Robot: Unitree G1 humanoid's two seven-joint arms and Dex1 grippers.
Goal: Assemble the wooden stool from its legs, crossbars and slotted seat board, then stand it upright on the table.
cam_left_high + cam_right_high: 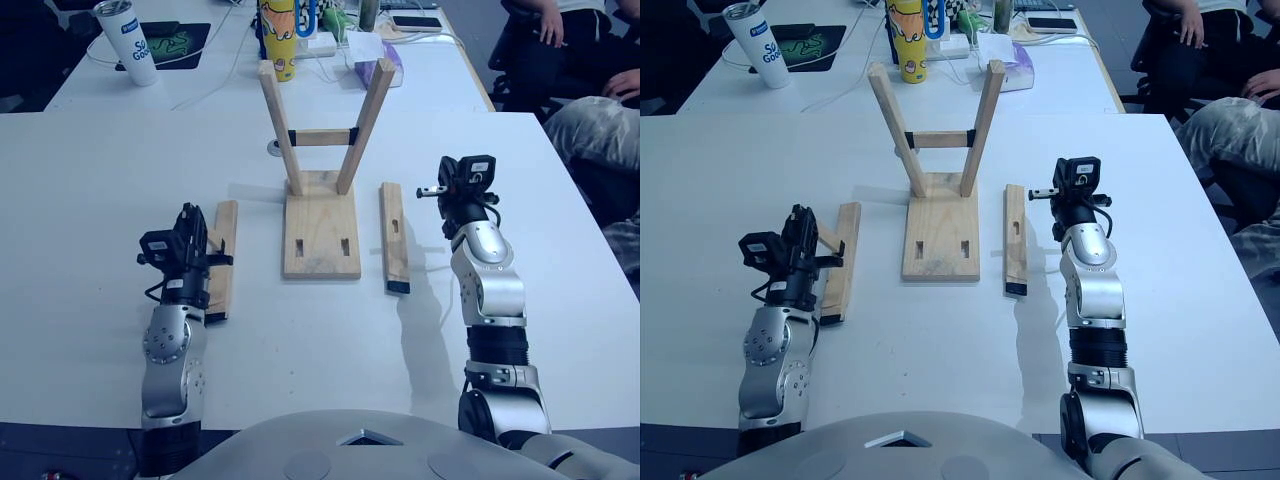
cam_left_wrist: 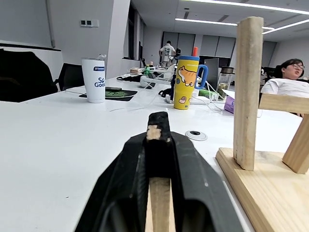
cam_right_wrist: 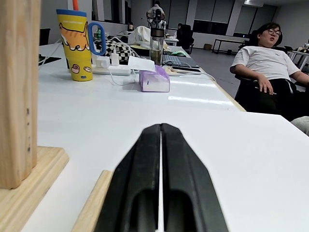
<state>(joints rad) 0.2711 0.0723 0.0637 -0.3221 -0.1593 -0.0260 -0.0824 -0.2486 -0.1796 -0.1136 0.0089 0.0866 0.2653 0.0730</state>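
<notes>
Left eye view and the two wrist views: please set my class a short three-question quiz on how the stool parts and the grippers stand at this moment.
1. How many empty slots show in the seat board?
2. True or false: the right gripper is wide open.
3. The left gripper is shut on: A a crossbar; B the seat board; C nothing.

Key: 1 two; 2 false, its fingers are closed together with nothing between them; 3 A.
</notes>
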